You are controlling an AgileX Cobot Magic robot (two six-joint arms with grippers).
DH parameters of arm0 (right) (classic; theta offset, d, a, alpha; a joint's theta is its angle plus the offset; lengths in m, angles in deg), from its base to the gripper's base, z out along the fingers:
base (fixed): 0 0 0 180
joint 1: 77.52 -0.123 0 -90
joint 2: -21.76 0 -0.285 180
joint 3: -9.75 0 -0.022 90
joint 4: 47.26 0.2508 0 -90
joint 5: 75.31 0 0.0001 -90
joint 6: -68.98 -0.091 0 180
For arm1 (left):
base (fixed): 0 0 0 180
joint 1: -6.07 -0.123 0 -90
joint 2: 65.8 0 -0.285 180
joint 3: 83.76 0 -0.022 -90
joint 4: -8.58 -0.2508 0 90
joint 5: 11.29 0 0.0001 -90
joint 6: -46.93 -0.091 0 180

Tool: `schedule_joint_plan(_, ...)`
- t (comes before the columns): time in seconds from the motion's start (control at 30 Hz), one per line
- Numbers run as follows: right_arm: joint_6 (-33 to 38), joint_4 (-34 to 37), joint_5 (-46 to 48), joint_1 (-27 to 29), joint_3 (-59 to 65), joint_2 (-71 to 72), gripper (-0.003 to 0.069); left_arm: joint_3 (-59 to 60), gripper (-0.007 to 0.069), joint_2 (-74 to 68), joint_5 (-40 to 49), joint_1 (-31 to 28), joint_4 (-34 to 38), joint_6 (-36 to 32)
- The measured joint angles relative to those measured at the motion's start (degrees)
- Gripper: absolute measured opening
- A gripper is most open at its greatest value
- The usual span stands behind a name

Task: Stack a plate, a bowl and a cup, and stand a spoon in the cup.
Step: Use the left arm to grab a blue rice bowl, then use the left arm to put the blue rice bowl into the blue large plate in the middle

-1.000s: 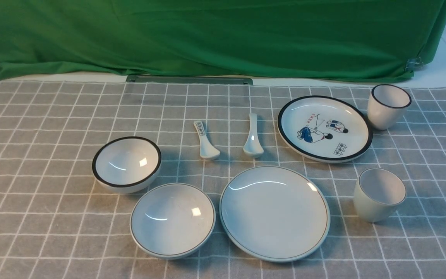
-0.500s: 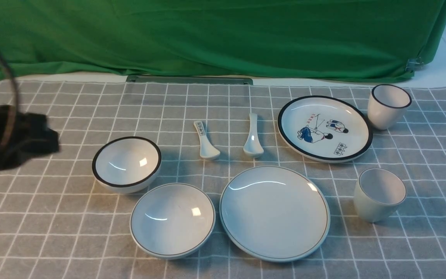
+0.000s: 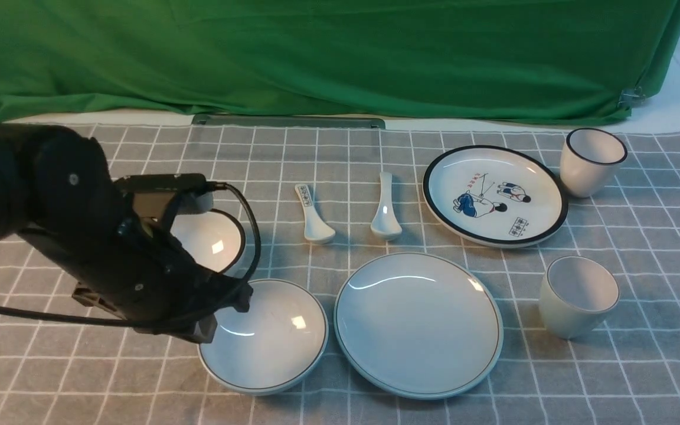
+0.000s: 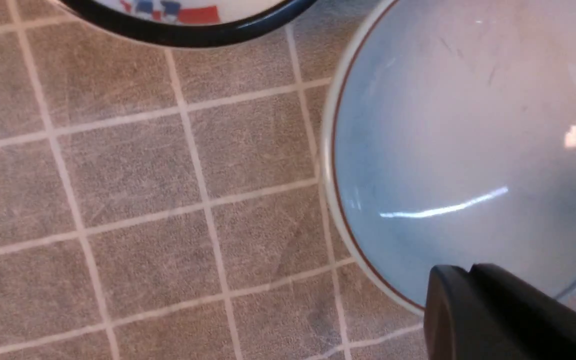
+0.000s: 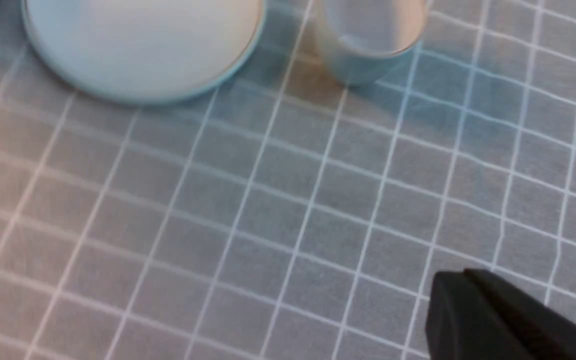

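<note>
- The black left pincer (image 3: 222, 314) is hanging over the left rim of the wide shallow pale grey-white ceramic bowl (image 3: 278, 342). Two fingers, pressed together, are showing in the left wrist view, but I cannot tell whether the pincer is touching the rim.
- Just behind this pincer, the deeper white bowl with a thick black rim (image 3: 215, 236) is sitting on the grey checked desk (image 3: 51, 366), half hidden by the arm.
- Beyond the pincer and to its right, the white spoon with dark characters on its handle (image 3: 311, 217) and the plain white ceramic soup spoon (image 3: 385, 213) are lying side by side, apart.
- Right of the pincer, just beside the shallow bowl, the large plain pale grey-white round plate (image 3: 418, 324) is lying flat.
- Well apart from the left pincer, further right, the small handleless pale grey-white cup (image 3: 576, 298) is standing upright.
- The right pincer (image 5: 483, 315) is showing two black fingers, pressed together, over the cloth near that cup.
</note>
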Motion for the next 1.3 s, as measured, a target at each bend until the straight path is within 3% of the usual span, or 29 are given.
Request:
schedule_joint_plan(0.13,-2.3,-0.1,-4.7,-4.0,0.0,-1.6,0.0021,-0.1,0.0088,-2.4,-2.7,0.0,-2.8,1.7)
schedule_joint_plan(0.23,-3.5,-0.3,-9.4,-4.7,0.0,-1.9,0.0021,-0.1,0.0226,-5.2,-4.2,0.0,-4.2,3.3)
schedule_joint_plan(0.27,-3.5,-0.3,-9.6,-4.7,0.0,-1.9,0.0021,-0.1,0.0236,-5.3,-4.2,0.0,-4.2,3.5)
schedule_joint_plan(0.37,-3.6,-0.4,-10.8,-4.7,0.0,-1.9,0.0021,-0.1,0.0395,-7.7,-5.0,0.0,-4.6,5.1)
schedule_joint_plan(0.5,-3.7,-0.8,-10.8,-4.7,0.0,-1.9,0.0021,-0.1,0.0491,-10.4,-7.3,0.0,-4.6,5.4)
schedule_joint_plan(0.63,-3.7,-1.2,-10.8,-4.7,0.0,-1.9,0.0021,-0.1,0.0413,-11.4,-7.5,0.0,-3.5,5.5)
schedule_joint_plan(0.7,-3.7,-1.3,-10.8,-4.7,0.0,-1.9,0.0023,-0.2,0.0245,-11.4,-7.2,0.0,-1.8,5.5)
schedule_joint_plan(0.8,-3.7,-1.5,-10.8,-4.7,0.0,-1.9,0.0025,-0.4,0.0070,-11.3,-5.7,0.0,-1.0,5.7)
schedule_joint_plan(0.97,-3.8,-2.2,-10.8,-4.7,0.0,-1.9,0.0030,-1.6,0.0029,-8.7,-0.1,0.0,-0.8,5.2)
schedule_joint_plan(1.07,-4.4,-2.6,-10.9,-4.7,0.0,-1.9,0.0032,-2.7,0.0028,-5.4,4.4,0.0,-0.2,1.7)
schedule_joint_plan(1.2,-5.4,-2.8,-10.9,-4.7,0.0,-1.9,0.0032,-7.1,0.0028,-0.6,2.8,1.1,8.9,-4.1)
schedule_joint_plan(1.3,-5.4,-3.2,-11.1,-4.7,0.0,-1.9,0.0033,-10.8,0.0028,-1.6,1.6,4.2,10.8,-6.0)
